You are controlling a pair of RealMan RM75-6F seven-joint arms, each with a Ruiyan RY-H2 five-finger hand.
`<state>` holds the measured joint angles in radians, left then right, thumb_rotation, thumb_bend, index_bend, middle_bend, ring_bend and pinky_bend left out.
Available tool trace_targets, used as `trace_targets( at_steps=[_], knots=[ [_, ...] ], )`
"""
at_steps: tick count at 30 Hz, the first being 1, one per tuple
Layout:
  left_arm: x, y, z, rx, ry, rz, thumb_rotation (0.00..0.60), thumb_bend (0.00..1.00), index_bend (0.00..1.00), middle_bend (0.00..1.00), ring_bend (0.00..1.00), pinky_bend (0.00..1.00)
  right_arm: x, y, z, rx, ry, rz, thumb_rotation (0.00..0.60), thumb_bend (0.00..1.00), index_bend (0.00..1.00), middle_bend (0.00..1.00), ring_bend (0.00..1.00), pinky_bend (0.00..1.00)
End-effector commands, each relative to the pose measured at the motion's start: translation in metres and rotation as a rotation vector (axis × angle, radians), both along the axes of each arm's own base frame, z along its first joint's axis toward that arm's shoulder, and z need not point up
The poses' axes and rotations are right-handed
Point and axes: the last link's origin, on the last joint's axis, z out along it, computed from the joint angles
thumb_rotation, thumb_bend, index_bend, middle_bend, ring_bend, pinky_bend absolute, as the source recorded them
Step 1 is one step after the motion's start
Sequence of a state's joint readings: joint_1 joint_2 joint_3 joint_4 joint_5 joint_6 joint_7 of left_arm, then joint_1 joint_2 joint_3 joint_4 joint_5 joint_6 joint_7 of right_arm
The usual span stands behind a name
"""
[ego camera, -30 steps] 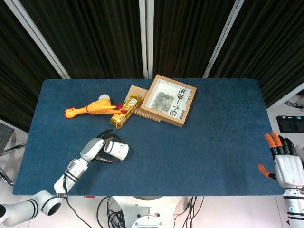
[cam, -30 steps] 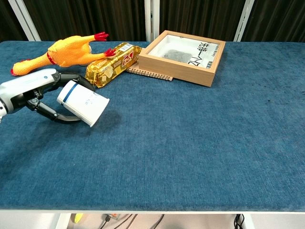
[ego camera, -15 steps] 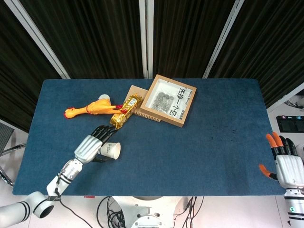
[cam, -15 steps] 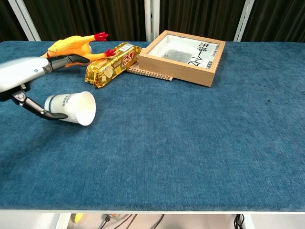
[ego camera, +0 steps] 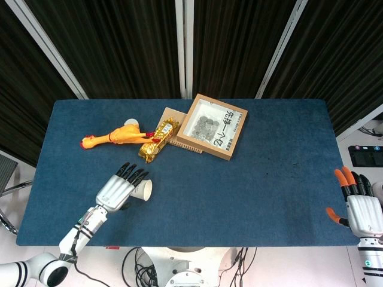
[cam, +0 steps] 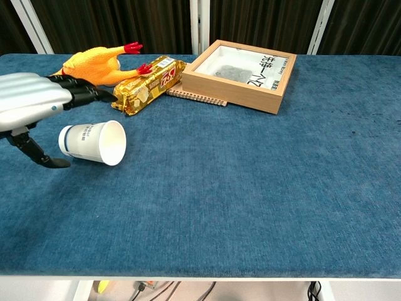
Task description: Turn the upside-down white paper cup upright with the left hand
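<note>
The white paper cup (cam: 93, 142) lies on its side on the blue surface (cam: 250, 188) (mouth toward the middle), not yet upright, beneath the left hand (cam: 28, 100), whose spread fingers grasp nothing.

**Open cloth ahead, clutter behind**

The paper cup (cam: 94, 142) lay on its side, bare blue table (cam: 250, 188) stretching wide to its right. Behind it, the rubber chicken (cam: 94, 66), gold snack bar (cam: 148, 84) and wooden box (cam: 241, 75) crowded the far edge.
</note>
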<state>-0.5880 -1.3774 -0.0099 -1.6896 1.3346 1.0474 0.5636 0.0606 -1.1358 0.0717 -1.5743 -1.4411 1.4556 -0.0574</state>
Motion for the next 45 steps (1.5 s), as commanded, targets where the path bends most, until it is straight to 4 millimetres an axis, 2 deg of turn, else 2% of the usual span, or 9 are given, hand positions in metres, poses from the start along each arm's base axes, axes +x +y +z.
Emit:
trace_targets(
  at_steps=[1,6,13,21,29,32,36,41,45],
  knots=[
    [0.018,-0.001,-0.012,-0.065,0.036,0.045,0.6,0.17,0.09,0.11,0.0,0.0,0.0,0.0,0.001,-0.003,-0.001,0.0,0.6,0.14,0.0,0.0,0.0,0.0],
    [0.025,0.003,-0.02,-0.08,0.04,0.063,0.6,0.17,0.14,0.16,0.0,0.0,-0.002,0.0,0.001,-0.001,-0.002,-0.006,0.6,0.14,0.0,0.0,0.0,0.0],
    [0.03,0.007,-0.022,-0.059,0.04,0.052,0.6,0.17,0.21,0.21,0.0,0.0,-0.003,-0.001,0.0,0.002,0.0,-0.01,0.6,0.14,0.0,0.0,0.0,0.0],
    [0.027,0.013,-0.025,0.005,0.069,-0.003,0.6,0.17,0.31,0.31,0.0,0.01,-0.004,-0.001,-0.002,0.016,0.004,-0.019,0.6,0.14,0.0,0.0,0.0,0.0],
    [0.03,0.016,-0.024,0.022,-0.013,-0.022,0.6,0.17,0.41,0.4,0.03,0.01,-0.004,-0.002,-0.001,0.015,0.002,-0.024,0.6,0.14,0.0,0.0,0.0,0.0],
    [0.039,0.015,-0.018,0.038,-0.135,-0.025,0.6,0.17,0.41,0.4,0.05,0.01,-0.005,-0.002,-0.001,0.017,0.002,-0.026,0.6,0.14,0.0,0.0,0.0,0.0],
    [0.045,0.014,-0.012,0.016,-0.52,0.11,0.6,0.17,0.41,0.4,0.06,0.0,-0.006,-0.002,-0.001,0.032,0.003,-0.031,0.6,0.14,0.0,0.0,0.0,0.0],
    [0.027,0.022,-0.01,-0.06,-0.89,0.346,0.6,0.17,0.41,0.4,0.06,0.0,-0.005,-0.002,-0.003,0.038,0.003,-0.032,0.6,0.14,0.0,0.0,0.0,0.0],
    [0.008,0.026,-0.013,-0.069,-1.06,0.446,0.6,0.17,0.41,0.4,0.06,0.02,-0.005,-0.002,-0.003,0.042,0.005,-0.033,0.6,0.14,0.0,0.0,0.0,0.0]
  ],
)
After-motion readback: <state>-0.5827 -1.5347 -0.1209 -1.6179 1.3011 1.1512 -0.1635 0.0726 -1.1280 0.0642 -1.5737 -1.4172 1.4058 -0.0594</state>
